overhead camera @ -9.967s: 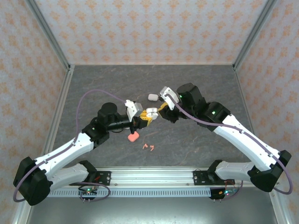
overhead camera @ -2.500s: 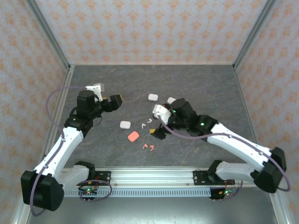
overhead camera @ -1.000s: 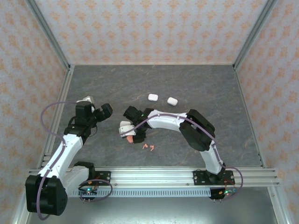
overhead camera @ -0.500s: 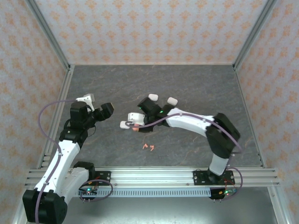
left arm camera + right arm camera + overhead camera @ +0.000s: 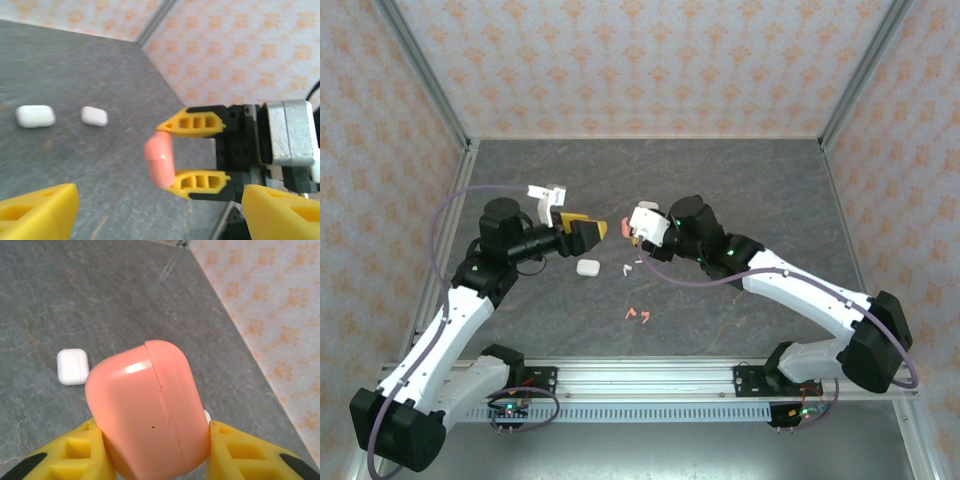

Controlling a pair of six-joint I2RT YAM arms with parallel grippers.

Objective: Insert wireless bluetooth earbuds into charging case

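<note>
My right gripper [image 5: 628, 226] is shut on a salmon-pink charging case [image 5: 147, 410], lid closed, held above the table. In the left wrist view that case [image 5: 160, 159] sits between the right gripper's yellow fingers [image 5: 197, 122]. My left gripper [image 5: 586, 231] faces it from the left, open, with nothing between its fingers [image 5: 40, 212]. A white case [image 5: 587, 267] lies on the table below the two grippers. Small white earbuds [image 5: 630, 266] lie just right of it. Two pink earbuds [image 5: 638, 314] lie nearer the front edge.
Two more white cases [image 5: 35, 116] [image 5: 94, 116] lie side by side farther back on the grey table. Patterned walls [image 5: 640, 60] enclose the table on three sides. A metal rail [image 5: 640, 378] runs along the front edge.
My right gripper has lifted the pink case off the table and carried it back and right. My left gripper has swung right toward it, its jaws wide open.
</note>
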